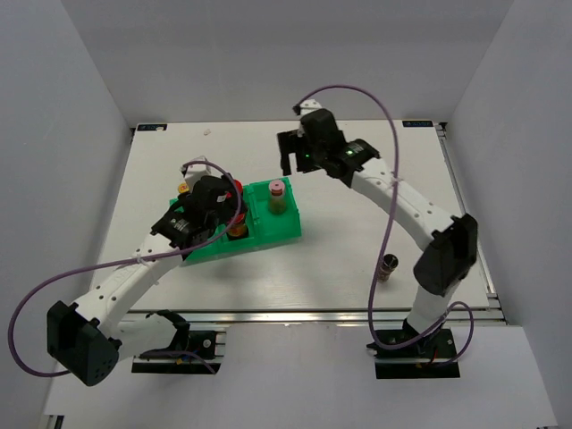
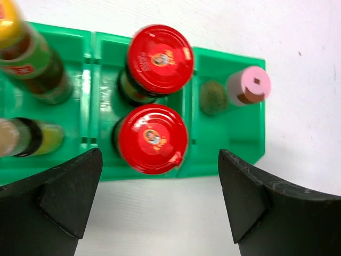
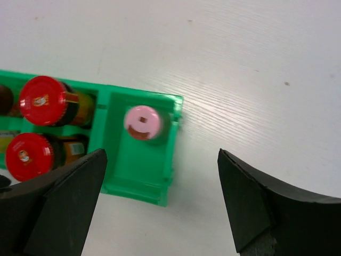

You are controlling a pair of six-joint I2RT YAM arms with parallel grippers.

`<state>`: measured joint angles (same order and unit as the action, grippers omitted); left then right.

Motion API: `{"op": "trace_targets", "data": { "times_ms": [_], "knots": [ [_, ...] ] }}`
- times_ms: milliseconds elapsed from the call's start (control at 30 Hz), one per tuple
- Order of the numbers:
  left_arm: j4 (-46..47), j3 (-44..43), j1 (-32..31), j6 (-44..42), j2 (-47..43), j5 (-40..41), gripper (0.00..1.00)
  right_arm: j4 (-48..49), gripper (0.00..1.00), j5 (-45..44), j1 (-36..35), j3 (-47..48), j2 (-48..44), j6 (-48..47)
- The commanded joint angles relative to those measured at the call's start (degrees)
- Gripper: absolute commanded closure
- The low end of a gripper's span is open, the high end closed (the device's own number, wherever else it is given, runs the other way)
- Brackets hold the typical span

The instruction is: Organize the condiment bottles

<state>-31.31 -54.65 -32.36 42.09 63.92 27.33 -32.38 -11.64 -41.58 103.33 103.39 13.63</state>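
condiment bottles (image 2: 153, 138) in green tray (image 2: 240, 133), beyond spread jaws

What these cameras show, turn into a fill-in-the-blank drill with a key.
The pink-capped bottle stands in the ___ tray.
___ red-capped bottles stand in the compartment next to it.
A dark bottle sits on the table, outside the tray, near the ___ arm.
The left gripper and the right gripper are both ___.
Missing words: green, two, right, open.
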Motion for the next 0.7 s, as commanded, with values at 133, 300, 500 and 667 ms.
{"op": "trace_targets", "data": {
  "times_ms": [133, 300, 500, 667],
  "knots": [
    [5.55, -5.28, -1.82, -5.17, 6.56, -12.30, 0.02, 7.15, 0.11, 2.49, 13.79, -23.41, -17.68, 6.84],
    [9.41, -10.38, -11.75, -11.40, 14.11, -14.40, 0.02, 8.13, 0.11, 2.77, 24.87, -39.75, -30.52, 9.84],
    [14.61, -18.90, -19.84, -24.05, 27.03, -34.55, 0.02, 7.33, 0.11, 5.47, 38.23, -47.60, -40.11, 11.60],
    [10.58, -32.32, -28.62, -33.11, 37.40, -35.97, 0.02, 6.63, 0.11, 9.44, 46.67, -49.54, -42.31, 12.12]
  ]
}}
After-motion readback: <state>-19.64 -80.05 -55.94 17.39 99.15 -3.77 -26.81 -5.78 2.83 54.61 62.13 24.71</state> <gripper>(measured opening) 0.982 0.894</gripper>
